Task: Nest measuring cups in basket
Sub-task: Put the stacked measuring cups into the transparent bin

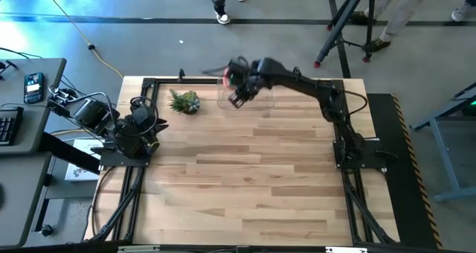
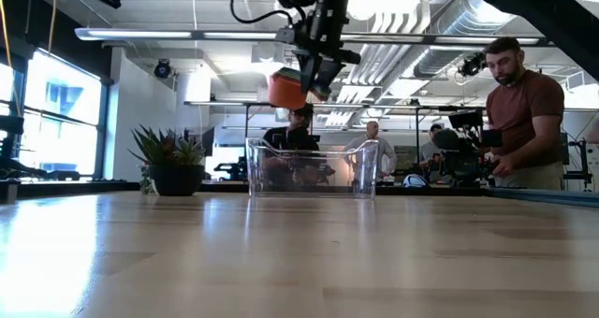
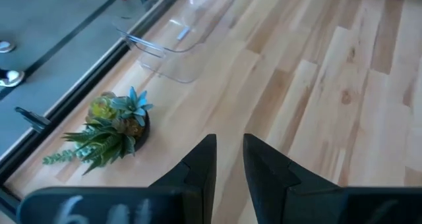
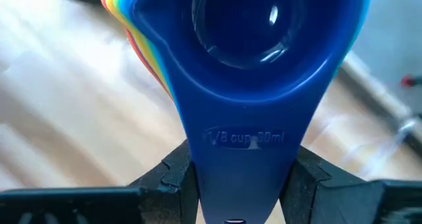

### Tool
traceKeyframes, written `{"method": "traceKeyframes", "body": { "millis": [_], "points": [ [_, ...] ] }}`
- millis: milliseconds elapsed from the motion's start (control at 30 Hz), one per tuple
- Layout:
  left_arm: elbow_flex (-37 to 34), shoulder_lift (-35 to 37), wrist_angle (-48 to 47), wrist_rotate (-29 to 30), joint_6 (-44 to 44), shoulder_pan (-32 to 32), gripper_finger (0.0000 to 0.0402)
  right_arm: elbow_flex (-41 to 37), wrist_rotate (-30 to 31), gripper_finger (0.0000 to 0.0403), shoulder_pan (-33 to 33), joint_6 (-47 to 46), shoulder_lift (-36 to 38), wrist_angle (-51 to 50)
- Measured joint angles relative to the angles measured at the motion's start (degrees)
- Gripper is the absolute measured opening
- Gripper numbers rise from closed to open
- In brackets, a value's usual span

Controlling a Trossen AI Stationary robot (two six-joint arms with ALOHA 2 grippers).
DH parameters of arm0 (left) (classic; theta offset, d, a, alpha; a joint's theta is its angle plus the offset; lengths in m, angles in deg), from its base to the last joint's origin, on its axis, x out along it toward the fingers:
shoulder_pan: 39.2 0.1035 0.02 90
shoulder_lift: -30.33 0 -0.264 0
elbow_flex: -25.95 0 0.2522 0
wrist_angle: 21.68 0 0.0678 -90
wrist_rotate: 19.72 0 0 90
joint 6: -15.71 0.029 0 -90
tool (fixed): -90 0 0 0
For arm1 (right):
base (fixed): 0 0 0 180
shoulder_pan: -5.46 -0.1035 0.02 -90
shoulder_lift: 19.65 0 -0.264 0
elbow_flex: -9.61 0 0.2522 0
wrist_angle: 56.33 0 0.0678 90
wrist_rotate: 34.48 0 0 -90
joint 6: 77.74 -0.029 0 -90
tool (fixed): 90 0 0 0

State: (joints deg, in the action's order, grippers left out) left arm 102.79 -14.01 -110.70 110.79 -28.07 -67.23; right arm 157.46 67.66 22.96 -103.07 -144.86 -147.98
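My right gripper (image 1: 236, 89) hovers over the far middle of the table, shut on a nested stack of measuring cups (image 4: 264, 59). The small blue cup faces the wrist camera, and orange, yellow and red rims (image 4: 122, 13) fan out behind it. In the low view an orange cup (image 2: 286, 89) shows beside the fingers, above the clear basket (image 2: 314, 168). The basket (image 1: 249, 100) stands on its base on the wood. My left gripper (image 3: 229, 165) waits near the table's left edge, open by a narrow gap. My right gripper pinches the stacked handles, the blue handle (image 4: 247, 165) uppermost, between its two fingers (image 4: 175, 178). The handle runs along the fingers, and the bowls stick out beyond their tips. The fingers point down from above. The stack is lifted clear, above the basket's open top.
A small spiky green plant (image 1: 184, 102) in a dark pot stands left of the basket, near the far edge. Bare wood (image 1: 253, 178) fills the table's middle and near side. People and tripods stand beyond the far edge.
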Motion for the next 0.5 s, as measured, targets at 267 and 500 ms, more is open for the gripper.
{"method": "traceKeyframes", "body": {
  "millis": [267,500],
  "points": [
    [0.0,0.0,0.0,3.8,-1.3,0.0,0.0065,0.8,-0.4,0.0132,8.0,20.0,-0.3,4.8],
    [0.0,0.0,0.0,6.6,-2.6,0.0,0.0065,0.8,-5.0,0.0132,10.7,35.2,-1.8,5.5]
  ]
}}
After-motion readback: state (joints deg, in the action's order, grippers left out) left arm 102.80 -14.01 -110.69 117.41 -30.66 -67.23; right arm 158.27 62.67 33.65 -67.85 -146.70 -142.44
